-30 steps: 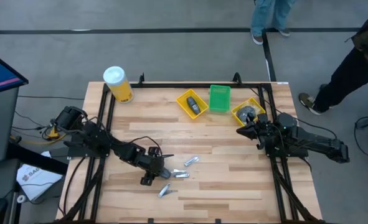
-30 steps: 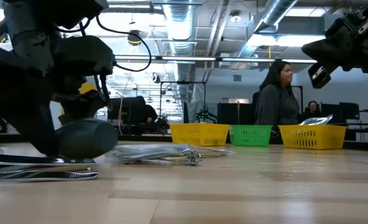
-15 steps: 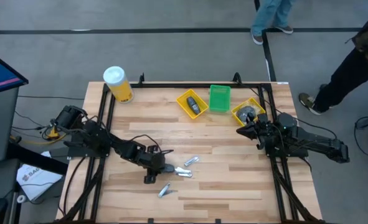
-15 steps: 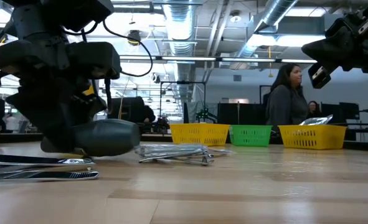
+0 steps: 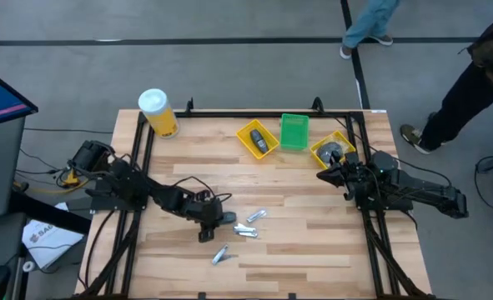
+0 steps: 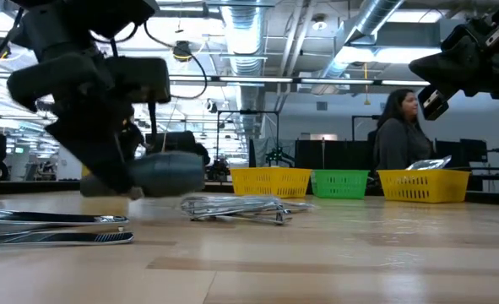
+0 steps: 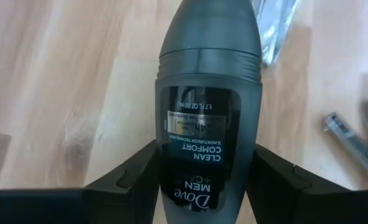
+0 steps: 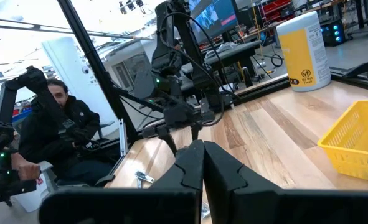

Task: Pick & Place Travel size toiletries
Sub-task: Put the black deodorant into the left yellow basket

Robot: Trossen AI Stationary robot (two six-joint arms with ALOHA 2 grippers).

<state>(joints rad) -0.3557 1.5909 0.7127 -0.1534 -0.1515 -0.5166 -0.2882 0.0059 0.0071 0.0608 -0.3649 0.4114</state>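
My left gripper (image 5: 215, 219) is shut on a dark grey deodorant stick (image 7: 207, 93), one of the travel size toiletries, just above the table (image 5: 313, 250) left of its middle. In the low view the stick (image 6: 169, 173) hangs a little over the wood. Four shiny silver clippers (image 5: 257, 215) (image 5: 244, 232) (image 5: 221, 254) lie flat on the table beside it. My right gripper (image 8: 202, 152) is shut and holds nothing, raised at the table's right edge (image 5: 325, 175). My left gripper pinches the deodorant stick's labelled lower body (image 7: 205, 162) between its two fingers (image 7: 131, 180), one on each side. The fingers slant down from the table's left and lie along the stick, whose rounded cap end (image 7: 210, 25) points past the fingertips. It is lifted clear.
At the far edge stand a yellow tray (image 5: 257, 137) with a dark item in it, a green tray (image 5: 294, 132) and a second yellow tray (image 5: 331, 150). A yellow canister with a white lid (image 5: 157, 112) is at the far left corner. People stand beyond the table.
My left gripper has rolled its wrist and come up a little. The deodorant stick, which lay on the table between the fingers, is now lifted clear of the wood. The clippers have stayed in place.
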